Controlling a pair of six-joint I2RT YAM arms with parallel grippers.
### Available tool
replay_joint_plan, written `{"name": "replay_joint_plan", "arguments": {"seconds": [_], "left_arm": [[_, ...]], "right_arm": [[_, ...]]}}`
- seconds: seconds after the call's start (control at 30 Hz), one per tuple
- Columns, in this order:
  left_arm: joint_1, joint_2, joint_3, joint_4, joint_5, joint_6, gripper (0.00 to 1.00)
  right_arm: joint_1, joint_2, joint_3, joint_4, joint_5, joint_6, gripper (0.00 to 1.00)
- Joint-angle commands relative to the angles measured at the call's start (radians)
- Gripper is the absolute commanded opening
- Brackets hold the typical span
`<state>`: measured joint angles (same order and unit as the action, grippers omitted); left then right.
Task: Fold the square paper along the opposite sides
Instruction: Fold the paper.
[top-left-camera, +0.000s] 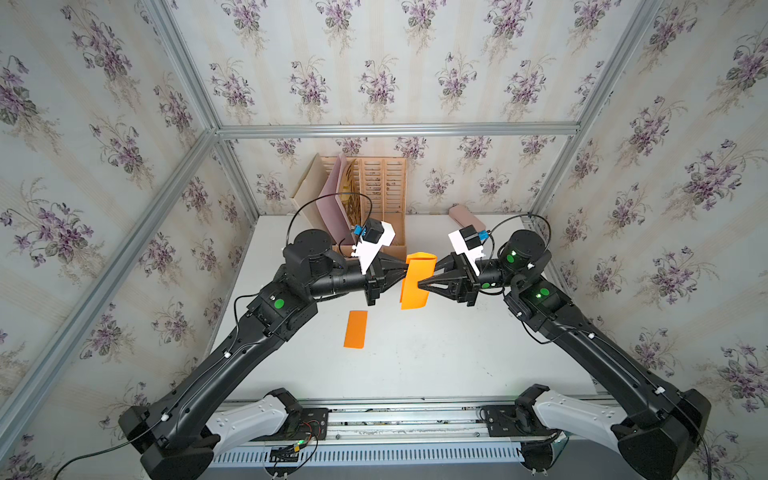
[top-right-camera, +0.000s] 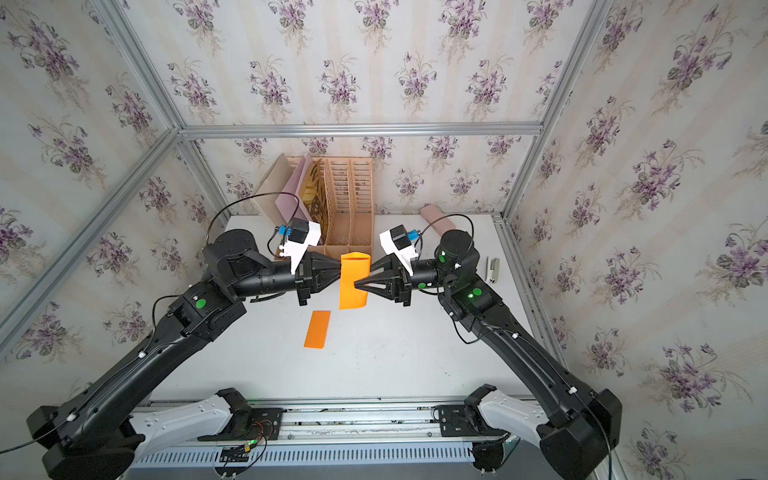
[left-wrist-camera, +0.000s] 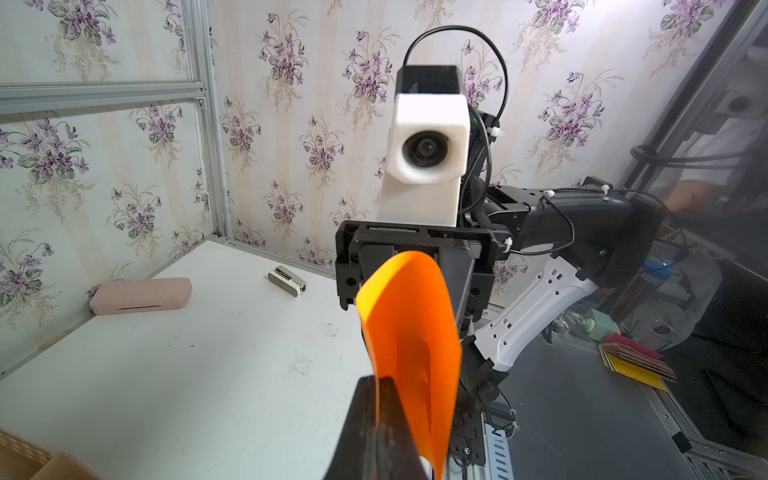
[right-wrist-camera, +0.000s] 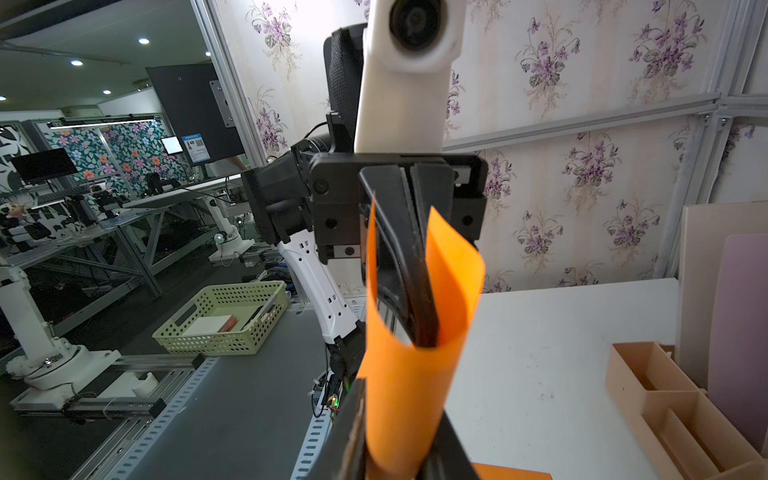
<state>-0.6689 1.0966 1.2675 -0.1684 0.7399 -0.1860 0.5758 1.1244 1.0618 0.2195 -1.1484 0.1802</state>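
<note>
The square paper is orange and hangs in the air above the white table, bent into a long U between my two grippers. My left gripper is shut, with one layer of the paper pinched between its tips. From the opposite side my right gripper has a finger on each side of the rounded bend of the paper and presses on it. In the right wrist view the left gripper reaches down into the U.
A folded orange strip lies on the table in front of the grippers. At the back stand a wooden file organiser with boards, a pink case and a small stapler. A perforated basket sits beyond the table.
</note>
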Motion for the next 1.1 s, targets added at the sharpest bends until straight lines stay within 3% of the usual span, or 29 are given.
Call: {"name": "replay_joint_plan", "arguments": {"seconds": [0.0, 1.07], "left_arm": [[0.0, -0.001, 0.007, 0.006, 0.009, 0.01, 0.0], [0.0, -0.017, 0.001, -0.002, -0.004, 0.016, 0.0]], "right_arm": [[0.001, 0.0, -0.003, 0.019, -0.011, -0.004, 0.23], [0.001, 0.006, 0.0, 0.013, 0.001, -0.01, 0.24]]}}
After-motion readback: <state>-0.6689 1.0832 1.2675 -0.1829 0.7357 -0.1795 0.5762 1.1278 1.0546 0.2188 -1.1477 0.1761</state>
